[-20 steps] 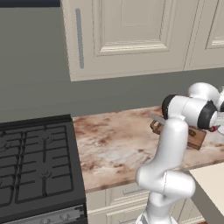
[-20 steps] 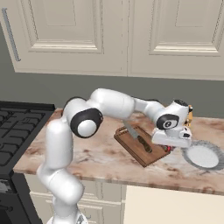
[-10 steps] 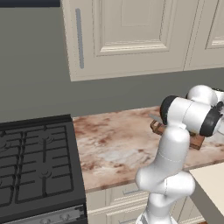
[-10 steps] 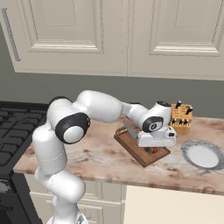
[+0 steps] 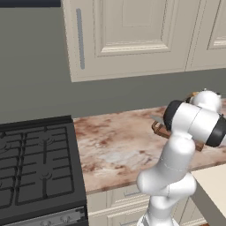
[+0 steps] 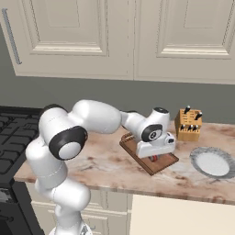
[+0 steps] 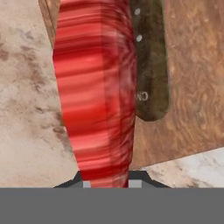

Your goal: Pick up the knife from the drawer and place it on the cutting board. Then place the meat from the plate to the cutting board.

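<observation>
My gripper (image 7: pixel 111 183) is shut on the meat (image 7: pixel 98 87), a red striped chunk that stands tall between the fingertips. Behind it in the hand view, the knife's dark brown handle (image 7: pixel 151 65) lies on the cutting board (image 7: pixel 192 87), near the board's edge. From the right base view the gripper (image 6: pixel 154 158) hangs low over the near part of the cutting board (image 6: pixel 137 148), with a sliver of red meat (image 6: pixel 154 159) under the hand. The grey plate (image 6: pixel 212 163) to the right is bare. The drawer (image 6: pixel 183 215) stands open below the counter.
A tan knife block (image 6: pixel 188 125) stands behind the board by the wall. The black stove (image 5: pixel 35 167) fills the left of the marbled counter (image 5: pixel 114 141). Cream cabinet doors (image 6: pixel 133 36) hang above. My arm hides most of the board in the left base view.
The hand has swung left from the right end of the cutting board toward its middle, carrying the meat with it. The plate is left bare.
</observation>
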### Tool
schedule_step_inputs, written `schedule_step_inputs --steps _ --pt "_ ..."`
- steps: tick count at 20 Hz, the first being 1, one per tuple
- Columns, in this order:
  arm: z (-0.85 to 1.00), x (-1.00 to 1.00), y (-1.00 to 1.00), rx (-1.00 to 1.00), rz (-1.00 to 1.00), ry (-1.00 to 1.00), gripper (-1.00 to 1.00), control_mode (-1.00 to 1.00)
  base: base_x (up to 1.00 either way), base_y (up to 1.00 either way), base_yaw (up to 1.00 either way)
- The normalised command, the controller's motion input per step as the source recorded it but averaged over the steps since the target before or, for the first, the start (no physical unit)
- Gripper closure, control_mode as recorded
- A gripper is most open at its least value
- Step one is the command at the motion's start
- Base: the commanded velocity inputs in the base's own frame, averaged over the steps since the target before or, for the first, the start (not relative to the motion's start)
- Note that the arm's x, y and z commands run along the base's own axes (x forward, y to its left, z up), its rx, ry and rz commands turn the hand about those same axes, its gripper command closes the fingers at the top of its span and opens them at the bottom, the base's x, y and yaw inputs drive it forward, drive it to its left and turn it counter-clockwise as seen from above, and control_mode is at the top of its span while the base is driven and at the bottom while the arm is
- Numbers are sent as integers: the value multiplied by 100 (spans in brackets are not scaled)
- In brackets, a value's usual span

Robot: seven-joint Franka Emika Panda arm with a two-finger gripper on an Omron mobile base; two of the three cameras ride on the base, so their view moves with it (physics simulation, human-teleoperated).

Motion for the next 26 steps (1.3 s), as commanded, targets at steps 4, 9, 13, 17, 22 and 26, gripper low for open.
schedule_step_inputs --steps 4,9,13,17,22,26 --pt "0 -1 17 0 15 0 100 -100 0 0 0" --pt "0 0 12 0 13 0 100 -100 0 0 0" --pt "-5 3 0 0 11 1 100 -100 0 0 0" --pt "-14 4 0 0 11 3 100 -100 0 0 0" --pt "-16 3 0 0 10 3 100 -100 0 0 0" --pt "-16 11 0 0 9 1 100 -100 0 0 0"
